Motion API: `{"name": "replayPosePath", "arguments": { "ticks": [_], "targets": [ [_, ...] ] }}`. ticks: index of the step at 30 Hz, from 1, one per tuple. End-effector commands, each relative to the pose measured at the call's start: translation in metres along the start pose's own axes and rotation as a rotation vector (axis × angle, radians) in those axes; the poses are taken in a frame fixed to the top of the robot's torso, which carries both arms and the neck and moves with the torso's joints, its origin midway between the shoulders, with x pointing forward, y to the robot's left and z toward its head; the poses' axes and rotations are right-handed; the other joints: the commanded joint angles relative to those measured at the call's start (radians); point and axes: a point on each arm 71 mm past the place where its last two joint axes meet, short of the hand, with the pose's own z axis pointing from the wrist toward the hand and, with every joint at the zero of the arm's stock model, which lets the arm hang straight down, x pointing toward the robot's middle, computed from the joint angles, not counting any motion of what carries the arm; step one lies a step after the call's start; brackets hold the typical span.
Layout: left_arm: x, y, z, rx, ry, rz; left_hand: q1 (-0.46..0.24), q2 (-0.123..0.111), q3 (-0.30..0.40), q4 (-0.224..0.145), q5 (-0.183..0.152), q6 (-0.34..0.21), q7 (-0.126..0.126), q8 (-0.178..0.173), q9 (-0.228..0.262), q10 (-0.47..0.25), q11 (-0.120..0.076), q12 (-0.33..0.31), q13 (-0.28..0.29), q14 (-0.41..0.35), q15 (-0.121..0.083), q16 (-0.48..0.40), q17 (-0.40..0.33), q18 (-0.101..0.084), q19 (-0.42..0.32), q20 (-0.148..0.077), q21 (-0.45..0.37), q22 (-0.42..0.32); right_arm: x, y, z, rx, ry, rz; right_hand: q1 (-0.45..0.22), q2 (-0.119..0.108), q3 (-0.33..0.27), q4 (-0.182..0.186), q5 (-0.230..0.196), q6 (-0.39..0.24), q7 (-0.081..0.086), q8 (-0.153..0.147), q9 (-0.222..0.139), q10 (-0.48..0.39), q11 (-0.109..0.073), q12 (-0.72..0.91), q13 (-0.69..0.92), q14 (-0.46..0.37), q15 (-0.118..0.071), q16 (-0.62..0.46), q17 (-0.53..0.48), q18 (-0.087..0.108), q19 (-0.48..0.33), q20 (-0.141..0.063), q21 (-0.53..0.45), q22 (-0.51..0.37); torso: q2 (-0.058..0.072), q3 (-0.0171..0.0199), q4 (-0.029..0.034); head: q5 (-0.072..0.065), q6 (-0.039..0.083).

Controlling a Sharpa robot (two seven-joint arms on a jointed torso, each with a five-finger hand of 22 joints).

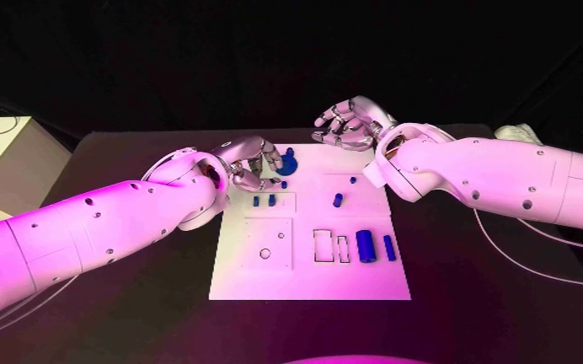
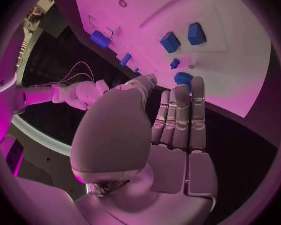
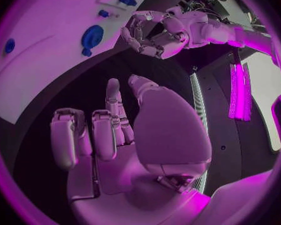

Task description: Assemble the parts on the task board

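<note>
The white task board (image 1: 310,275) lies mid-table. A round blue part (image 1: 288,161) stands near its far edge, two small blue parts (image 1: 264,200) and another pair (image 1: 339,200) sit in the middle, and two blue cylinders (image 1: 376,248) lie beside empty slots to the right. My left hand (image 1: 249,163) hovers over the board's far left corner, its fingertips (image 2: 189,85) just short of the round blue part (image 2: 183,78), holding nothing. My right hand (image 1: 350,124) hangs beyond the board's far edge, above the black table. Its fingers (image 3: 93,132) are loosely bent and hold nothing.
The black table (image 1: 486,280) surrounds the board on all sides. A pale box edge (image 1: 22,157) stands off the table's left side. White cable (image 1: 510,250) runs under my right arm. The board's near half has open recesses (image 1: 267,242).
</note>
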Motion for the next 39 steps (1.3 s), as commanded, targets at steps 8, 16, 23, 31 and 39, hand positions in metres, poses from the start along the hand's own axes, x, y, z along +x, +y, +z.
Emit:
{"name": "replayPosePath", "arguments": {
  "ticks": [8, 16, 23, 31, 39],
  "targets": [
    [0.010, -0.006, 0.014, -0.017, 0.096, 0.156, 0.020, 0.015, -0.008, 0.002, 0.001, 0.049, -0.010, -0.020, -0.029, 0.023, -0.008, -0.007, -0.024, 0.053, -0.001, 0.096, 0.034, 0.012, 0.021, -0.003, 0.039, 0.029, 0.002, 0.004, 0.000, -0.031, -0.003, 0.002, -0.006, -0.018, 0.018, -0.001, -0.002, 0.003, 0.004, 0.004, 0.002, -0.003, 0.004, -0.040, -0.042, 0.062, 0.000, -0.005, 0.105, 0.020, 0.062, 0.000, -0.006, 0.214, 0.000, 0.0010, -0.0013, 0.002, -0.001],
    [0.018, -0.007, 0.022, -0.032, 0.142, 0.199, 0.030, 0.016, 0.005, 0.001, 0.001, 0.079, -0.011, -0.040, -0.048, 0.043, -0.010, -0.014, -0.040, 0.094, -0.003, 0.169, 0.083, 0.006, 0.042, -0.002, 0.090, 0.081, 0.003, 0.005, 0.000, -0.033, -0.001, 0.003, -0.010, -0.020, 0.022, -0.001, -0.002, 0.002, 0.005, 0.003, 0.003, -0.002, 0.006, -0.056, -0.058, 0.062, 0.001, -0.005, 0.105, 0.020, 0.062, 0.001, -0.005, 0.215, 0.000, 0.0011, -0.0010, -0.001, -0.001],
    [0.022, -0.010, 0.026, -0.027, 0.143, 0.210, 0.033, 0.015, 0.011, 0.000, 0.001, 0.086, -0.011, -0.048, -0.053, 0.049, -0.009, -0.020, -0.047, 0.104, -0.002, 0.189, 0.094, 0.002, 0.052, -0.002, 0.112, 0.105, 0.004, 0.006, 0.000, -0.034, 0.000, 0.004, -0.011, -0.020, 0.023, -0.001, -0.002, 0.001, 0.006, 0.003, 0.003, -0.002, 0.007, -0.061, -0.064, 0.062, 0.002, -0.005, 0.105, 0.020, 0.062, 0.001, -0.005, 0.215, 0.001, 0.0015, -0.0009, -0.003, -0.001],
    [0.023, -0.012, 0.030, -0.026, 0.144, 0.210, 0.040, 0.018, 0.022, -0.004, 0.001, 0.098, -0.010, -0.057, -0.059, 0.063, -0.010, -0.026, -0.054, 0.119, -0.003, 0.217, 0.109, -0.002, 0.068, -0.001, 0.144, 0.141, 0.004, 0.006, 0.000, -0.035, 0.004, 0.005, -0.013, -0.020, 0.023, 0.000, -0.001, 0.002, 0.006, 0.003, 0.003, -0.002, 0.007, -0.065, -0.068, 0.062, 0.002, -0.005, 0.105, 0.020, 0.063, 0.001, -0.005, 0.215, 0.000, 0.0011, 0.0004, -0.007, -0.006],
    [0.024, -0.012, 0.031, -0.028, 0.151, 0.207, 0.049, 0.024, 0.036, -0.010, 0.000, 0.108, -0.009, -0.062, -0.063, 0.072, -0.010, -0.032, -0.060, 0.124, -0.003, 0.233, 0.113, -0.005, 0.073, -0.001, 0.162, 0.160, 0.005, 0.007, 0.000, -0.034, 0.008, 0.006, -0.015, -0.020, 0.023, 0.001, -0.001, 0.002, 0.006, 0.003, 0.003, 0.000, 0.007, -0.067, -0.070, 0.062, 0.002, -0.005, 0.105, 0.020, 0.063, 0.002, -0.005, 0.215, 0.000, 0.0010, 0.0005, -0.009, -0.007]
  ]
}}
